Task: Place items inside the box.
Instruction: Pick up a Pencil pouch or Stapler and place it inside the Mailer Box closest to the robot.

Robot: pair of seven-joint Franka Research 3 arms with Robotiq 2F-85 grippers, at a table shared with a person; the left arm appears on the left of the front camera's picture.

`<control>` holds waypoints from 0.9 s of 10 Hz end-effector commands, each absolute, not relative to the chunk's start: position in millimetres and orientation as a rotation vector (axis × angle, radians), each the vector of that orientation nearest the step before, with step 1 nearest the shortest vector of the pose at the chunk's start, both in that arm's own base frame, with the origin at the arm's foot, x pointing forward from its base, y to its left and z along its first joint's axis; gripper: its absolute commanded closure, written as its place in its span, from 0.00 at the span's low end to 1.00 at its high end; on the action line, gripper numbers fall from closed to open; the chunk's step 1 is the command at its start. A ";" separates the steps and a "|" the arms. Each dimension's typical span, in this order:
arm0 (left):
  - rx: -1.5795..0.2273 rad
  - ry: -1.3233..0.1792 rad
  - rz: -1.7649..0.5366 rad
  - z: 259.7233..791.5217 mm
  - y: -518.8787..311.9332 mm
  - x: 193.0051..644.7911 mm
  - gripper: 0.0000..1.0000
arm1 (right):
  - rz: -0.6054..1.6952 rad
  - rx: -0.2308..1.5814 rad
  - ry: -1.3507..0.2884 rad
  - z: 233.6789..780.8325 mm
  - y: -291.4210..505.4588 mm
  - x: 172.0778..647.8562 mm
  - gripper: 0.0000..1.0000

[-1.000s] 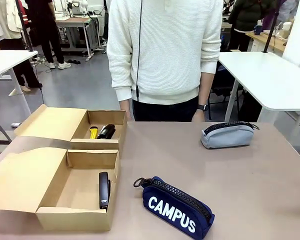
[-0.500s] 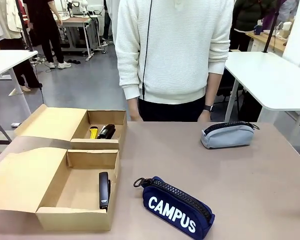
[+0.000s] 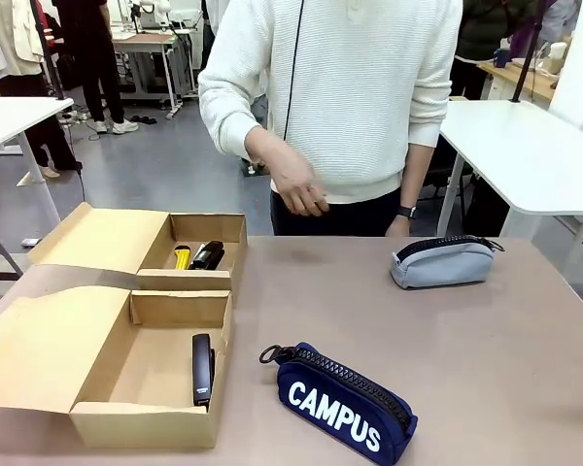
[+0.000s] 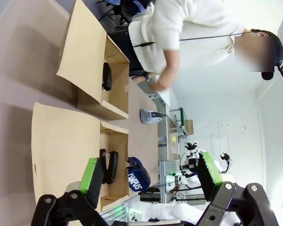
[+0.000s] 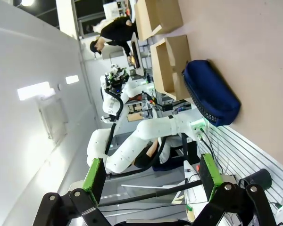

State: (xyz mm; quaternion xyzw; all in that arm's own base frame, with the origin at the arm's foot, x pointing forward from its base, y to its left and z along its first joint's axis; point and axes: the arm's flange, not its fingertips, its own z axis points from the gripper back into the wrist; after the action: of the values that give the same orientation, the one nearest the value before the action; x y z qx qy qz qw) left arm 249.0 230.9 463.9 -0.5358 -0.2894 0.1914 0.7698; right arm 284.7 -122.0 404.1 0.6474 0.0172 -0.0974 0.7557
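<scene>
Two cardboard boxes at the left of the worktop (image 3: 486, 369), flaps open, one behind the other. Far box: yellow utility knife (image 3: 182, 256) just beside a black stapler (image 3: 207, 255). Near box: second black stapler (image 3: 203, 369) along the right wall. Navy "CAMPUS" pencil case (image 3: 345, 403) lies outside, near the boxes' right side at the near edge. Grey pencil case (image 3: 441, 262) lies far right, well apart. Person's hand (image 3: 296, 184) is raised above the far edge. Left pincer (image 4: 150, 172) and right pincer (image 5: 152, 173) are both spread, gripping nothing.
</scene>
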 end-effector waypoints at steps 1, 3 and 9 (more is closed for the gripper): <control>-1.174 -0.648 0.400 462.9 228.6 248.2 0.00 | -0.201 1.416 0.034 407.8 -123.7 283.2 0.00; -1.174 -0.648 0.400 462.9 228.6 248.2 0.00 | -0.051 1.251 0.029 408.4 -108.2 281.5 0.00; -1.174 -0.648 0.400 462.9 228.6 248.2 0.00 | 0.348 1.067 0.057 413.0 -105.7 377.3 0.00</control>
State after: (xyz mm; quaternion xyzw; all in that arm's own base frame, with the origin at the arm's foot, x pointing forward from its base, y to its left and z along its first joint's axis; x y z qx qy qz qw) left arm 249.2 230.6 463.9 -0.5358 -0.2890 0.1912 0.7700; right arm 399.0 -61.3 422.7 0.4374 0.0488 0.1776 0.8802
